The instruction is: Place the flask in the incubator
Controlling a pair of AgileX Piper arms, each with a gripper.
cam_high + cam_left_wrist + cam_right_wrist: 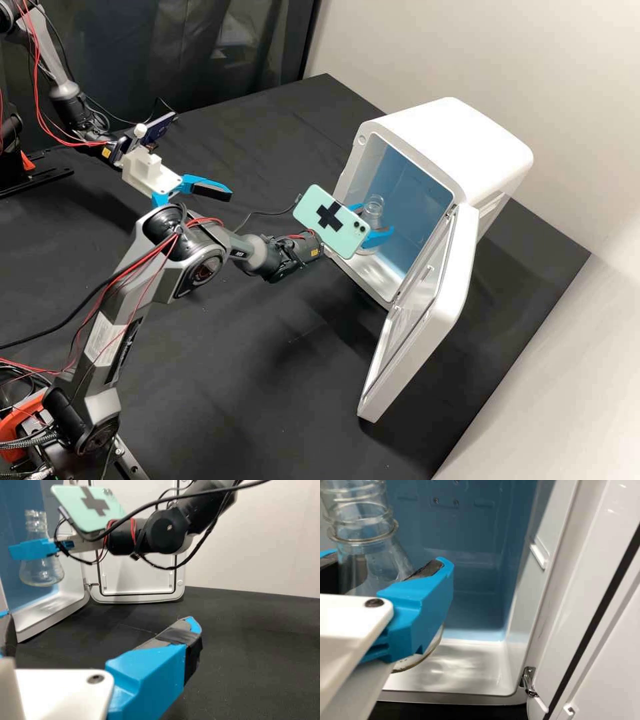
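Observation:
A clear glass flask (375,208) stands upright inside the white incubator (460,143), whose inside is blue. My right gripper (372,224) reaches in through the opening and is shut on the flask, its blue fingers (420,610) clasping the flask (362,540) at its shoulder. From the left wrist view the flask (40,570) sits low over the incubator's floor (50,607); I cannot tell whether it touches. My left gripper (193,196) hovers over the bench at the back left, well clear of the incubator, open and holding nothing.
The incubator's door (427,313) hangs wide open toward the front right, its hinge (529,680) beside the opening. A mint-green camera plate (331,221) rides on the right wrist. Red cables run along both arms. Black bench (267,373) lies open in front.

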